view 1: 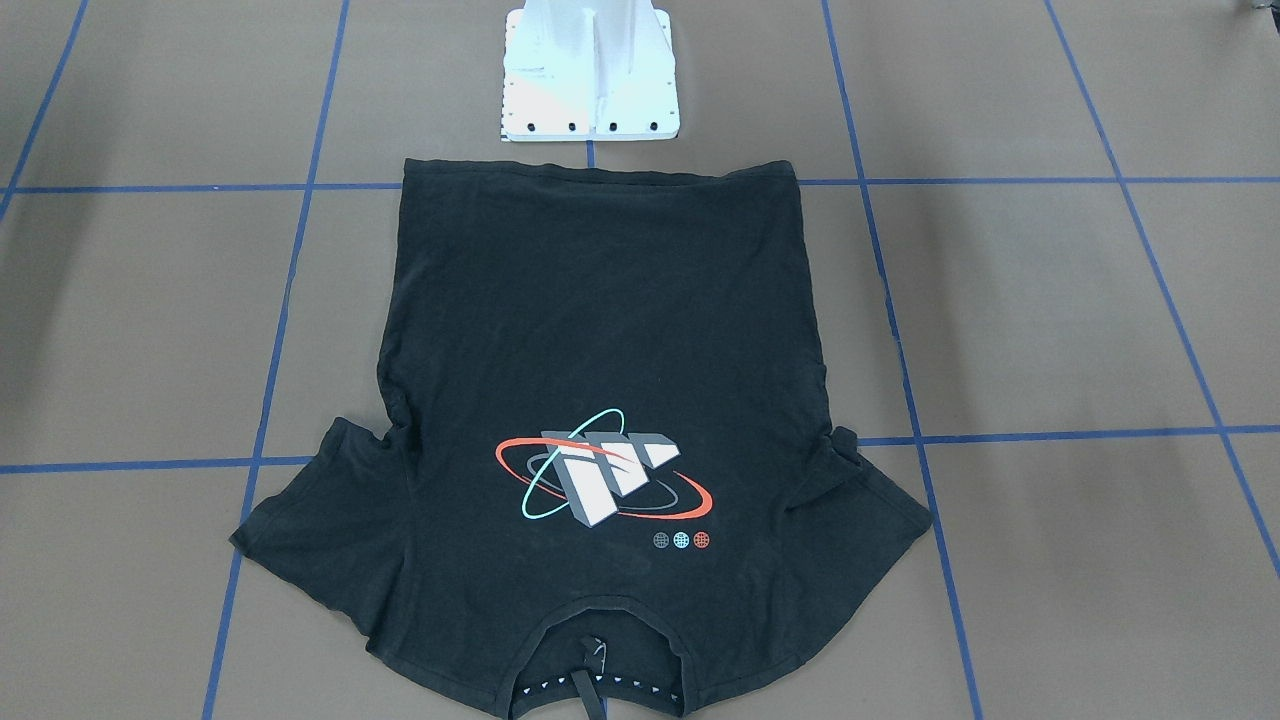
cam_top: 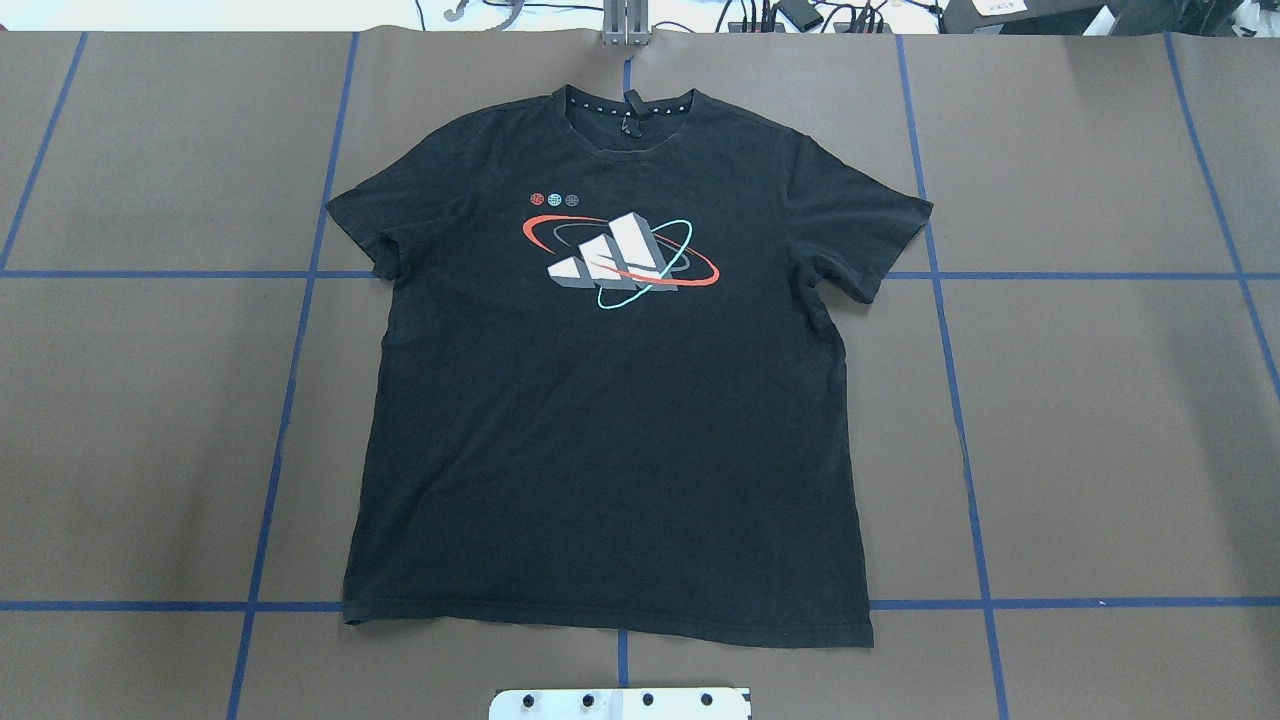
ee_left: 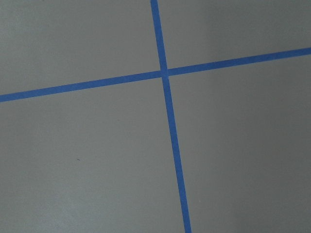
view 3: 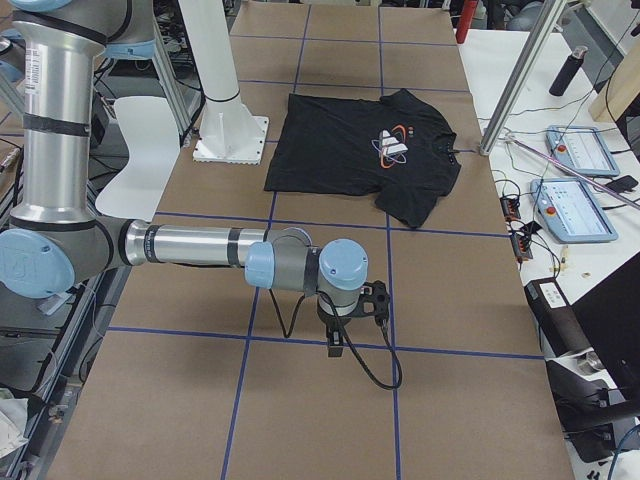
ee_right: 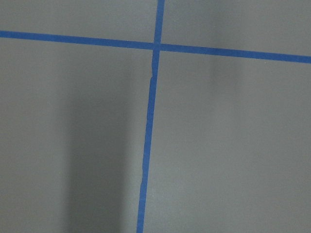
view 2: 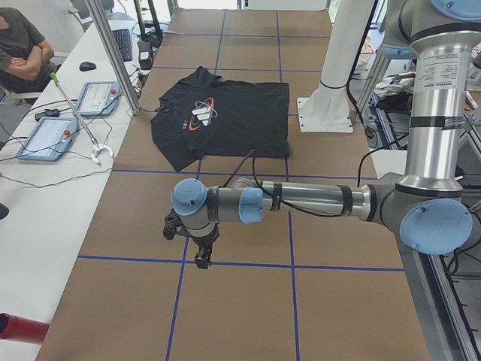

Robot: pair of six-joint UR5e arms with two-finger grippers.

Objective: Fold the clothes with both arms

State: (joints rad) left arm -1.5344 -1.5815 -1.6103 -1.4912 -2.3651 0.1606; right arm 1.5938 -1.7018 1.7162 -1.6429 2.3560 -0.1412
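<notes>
The black T-shirt lies spread flat and face up in the middle of the table, with its collar on the far side from the robot and its graphic showing. It also shows in the front-facing view, the left view and the right view. My left gripper hangs over bare table far from the shirt, seen only in the left view; I cannot tell if it is open or shut. My right gripper hangs the same way at the other end; I cannot tell its state either.
The brown table carries a grid of blue tape lines. The white base plate stands just behind the shirt's hem. A side bench with control tablets and a seated person runs along the far edge.
</notes>
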